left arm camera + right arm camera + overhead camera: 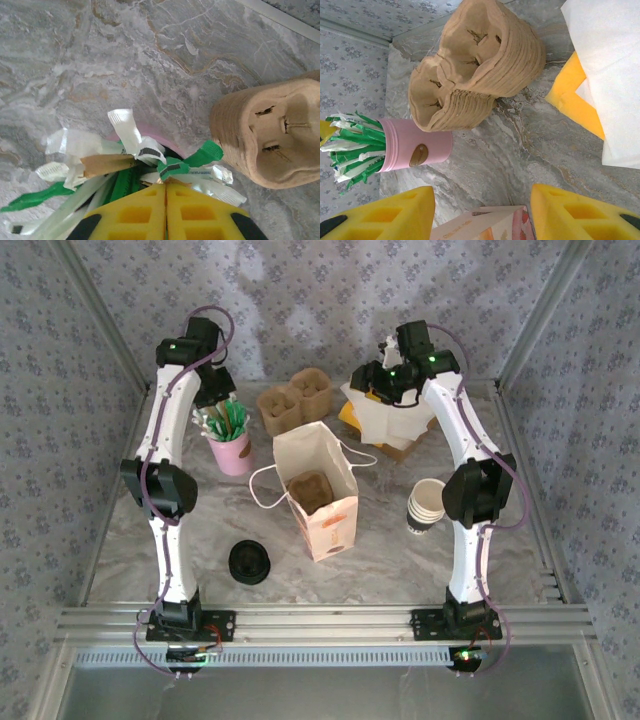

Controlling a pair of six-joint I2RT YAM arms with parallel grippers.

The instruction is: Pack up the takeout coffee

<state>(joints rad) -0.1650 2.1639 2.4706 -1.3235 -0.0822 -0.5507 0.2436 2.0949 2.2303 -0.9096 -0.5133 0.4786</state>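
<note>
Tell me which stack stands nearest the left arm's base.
The squat black lid stack, front left. The paper cup stack stands on the right side, and the brown carrier stack sits at the back.

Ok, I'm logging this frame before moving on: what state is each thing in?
Paper bag: upright, open, pulp carrier inside.
Pink cup: upright, holding wrapped straws.
Left end effector: shut above the straws.
Right end effector: open, empty.
Paper cups: stacked, lidless.
Black lids: stacked.
Carrier stack: nested.
</note>
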